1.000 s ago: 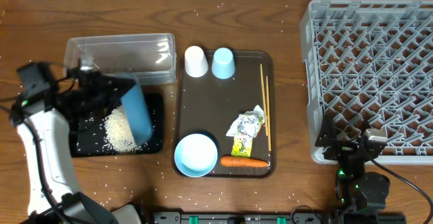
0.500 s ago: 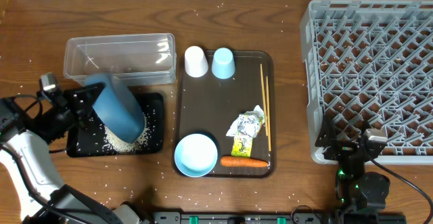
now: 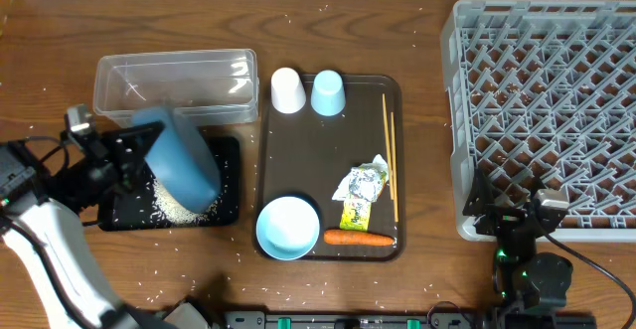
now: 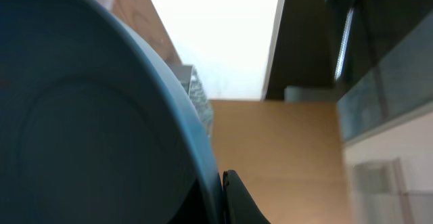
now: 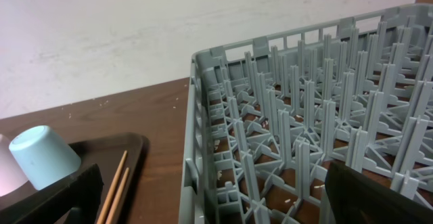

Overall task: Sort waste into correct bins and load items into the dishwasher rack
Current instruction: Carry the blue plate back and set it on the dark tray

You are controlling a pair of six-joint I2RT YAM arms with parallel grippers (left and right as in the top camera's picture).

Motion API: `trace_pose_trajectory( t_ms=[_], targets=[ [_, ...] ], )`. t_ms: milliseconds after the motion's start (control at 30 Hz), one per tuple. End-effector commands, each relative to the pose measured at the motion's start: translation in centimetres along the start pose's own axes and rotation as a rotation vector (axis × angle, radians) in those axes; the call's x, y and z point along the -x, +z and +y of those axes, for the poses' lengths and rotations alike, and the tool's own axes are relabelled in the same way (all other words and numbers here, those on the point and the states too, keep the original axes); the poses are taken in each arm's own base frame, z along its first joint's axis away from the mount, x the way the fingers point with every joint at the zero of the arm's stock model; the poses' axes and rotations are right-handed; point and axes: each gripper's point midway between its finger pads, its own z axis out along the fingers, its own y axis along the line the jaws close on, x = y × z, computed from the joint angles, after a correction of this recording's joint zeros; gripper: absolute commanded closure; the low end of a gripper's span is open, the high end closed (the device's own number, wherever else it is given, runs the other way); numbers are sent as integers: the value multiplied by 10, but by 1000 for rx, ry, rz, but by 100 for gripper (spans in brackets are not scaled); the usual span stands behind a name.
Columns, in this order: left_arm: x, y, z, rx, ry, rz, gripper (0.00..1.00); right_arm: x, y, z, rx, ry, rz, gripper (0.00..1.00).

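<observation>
the left gripper (image 3: 131, 156) is clamped on the rim of the blue plate (image 3: 183, 160), which it holds steeply tilted over the black tray (image 3: 230, 208); a pile of white rice (image 3: 175, 204) lies in that tray under the plate. the clear tub (image 3: 111, 72) sits just behind the tray. on the brown serving tray (image 3: 328, 155) are the white cup (image 3: 288, 90) and light-blue cup (image 3: 328, 92), both upside down, the chopsticks (image 3: 390, 160), the wrapper (image 3: 363, 192), the carrot (image 3: 358, 238) and the white bowl (image 3: 288, 227). the right gripper (image 3: 512, 220) rests by the near edge of the grey rack (image 3: 556, 100), jaws spread wide and holding nothing.
</observation>
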Motion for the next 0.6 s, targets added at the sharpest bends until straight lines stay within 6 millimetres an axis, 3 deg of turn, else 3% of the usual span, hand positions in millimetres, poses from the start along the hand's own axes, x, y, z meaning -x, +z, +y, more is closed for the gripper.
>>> trace_pose_trajectory(
  t_ms=[0, 200, 400, 567],
  targets=[
    [-25, 12, -20, 73, 121, 25, 94, 0, 0, -5, -20, -4, -2, 1],
    [-64, 44, -33, 262, 373, 29, 94, 0, 0, -5, -20, -4, -2, 1],
    [-100, 83, -54, 329, 648, 4, 94, 0, 0, -5, -20, -4, -2, 1],
    [-118, 115, -38, 465, 785, -18, 94, 0, 0, -5, -20, -4, -2, 1]
  ],
)
